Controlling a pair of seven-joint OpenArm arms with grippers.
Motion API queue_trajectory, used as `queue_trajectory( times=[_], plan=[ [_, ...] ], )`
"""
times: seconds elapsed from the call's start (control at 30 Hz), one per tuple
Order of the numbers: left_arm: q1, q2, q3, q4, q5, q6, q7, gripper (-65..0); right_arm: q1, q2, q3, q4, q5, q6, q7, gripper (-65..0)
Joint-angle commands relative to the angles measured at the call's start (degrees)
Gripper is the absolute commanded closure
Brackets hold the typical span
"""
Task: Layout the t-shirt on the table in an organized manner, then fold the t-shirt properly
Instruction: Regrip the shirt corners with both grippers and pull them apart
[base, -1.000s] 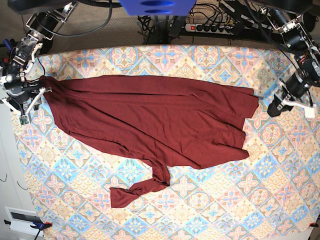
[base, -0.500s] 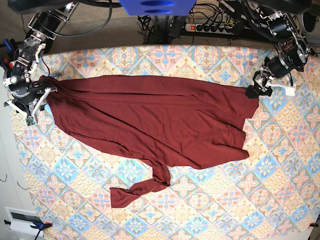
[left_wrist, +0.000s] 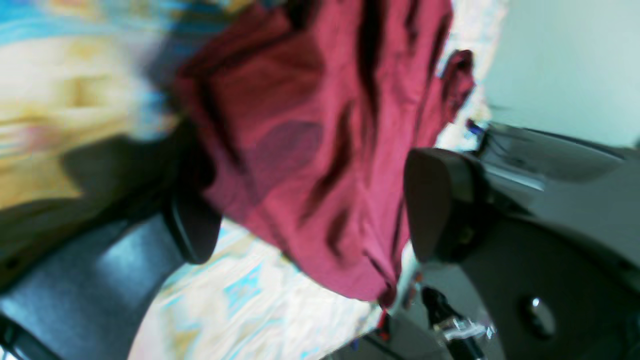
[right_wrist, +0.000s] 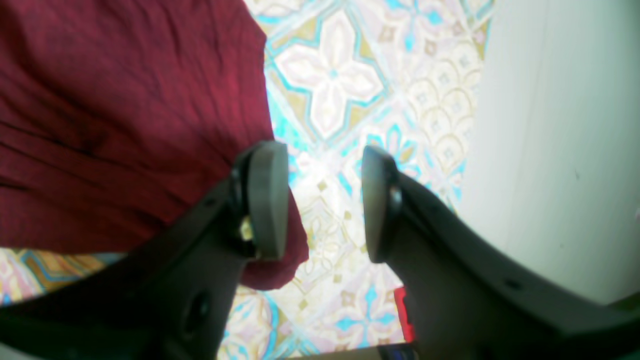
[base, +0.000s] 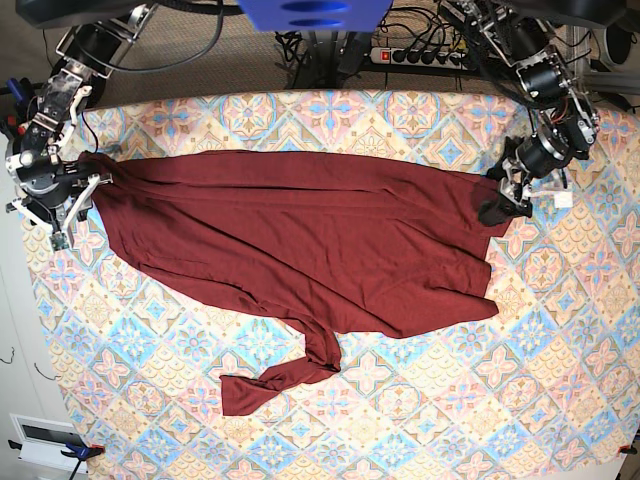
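Note:
The maroon t-shirt (base: 300, 240) lies spread and wrinkled across the patterned table (base: 450, 400), with a twisted strip of it trailing toward the front (base: 285, 375). My left gripper (base: 497, 208) is at the shirt's right edge. In the left wrist view its jaws (left_wrist: 315, 220) stand wide open, with bunched t-shirt fabric (left_wrist: 310, 125) between them. My right gripper (base: 62, 212) sits at the shirt's left corner. The right wrist view shows it open (right_wrist: 322, 202) over bare table (right_wrist: 330, 90), and the t-shirt edge (right_wrist: 125, 125) lies beside and under one finger (right_wrist: 267, 200).
A power strip (base: 420, 55) and cables lie behind the table's back edge. A white surface (base: 15, 330) borders the table's left side and shows in the right wrist view (right_wrist: 550, 150). Patterned cloth lies bare in front of the shirt.
The left arm has swung in from the table's right edge to the shirt's right edge, and its jaws have opened. The right gripper has shifted only slightly at the left corner.

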Motion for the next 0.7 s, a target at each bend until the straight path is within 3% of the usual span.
queue_trajectory(
  times=[0.0, 0.2, 0.27, 0.33, 0.53, 0.67],
  plan=[
    [-0.44, -0.39, 0.10, 0.19, 0.55, 0.39, 0.55, -53.9, 0.80, 1.18, 0.33, 1.40, 0.52, -0.27, 0.84, -22.8],
    [-2.02, 1.54, 0.10, -0.69, 1.43, 0.39, 0.55, -53.5, 0.80, 0.91, 0.33, 1.48, 0.52, -0.27, 0.75, -22.8],
    [-2.20, 1.63, 0.10, -0.69, 2.22, 0.39, 0.55, -49.8, 0.45, 0.91, 0.33, 1.48, 0.52, -0.27, 0.75, -22.8],
    [-2.20, 1.63, 0.10, -0.69, 2.40, 0.30, 0.55, -40.7, -0.70, 0.91, 0.51, 1.48, 0.52, -0.27, 0.84, -22.8],
    [-2.11, 1.19, 0.01, -0.69, 2.58, 0.30, -0.85, -1.6, -3.51, 0.83, 6.75, 1.48, 0.61, -0.27, 0.75, -22.8],
    [-2.11, 1.19, 0.01, -0.60, 2.49, 0.39, -0.94, 0.0, -5.27, 0.83, 9.91, 1.48, 5.88, -0.27, 0.49, -23.2]
  ],
)
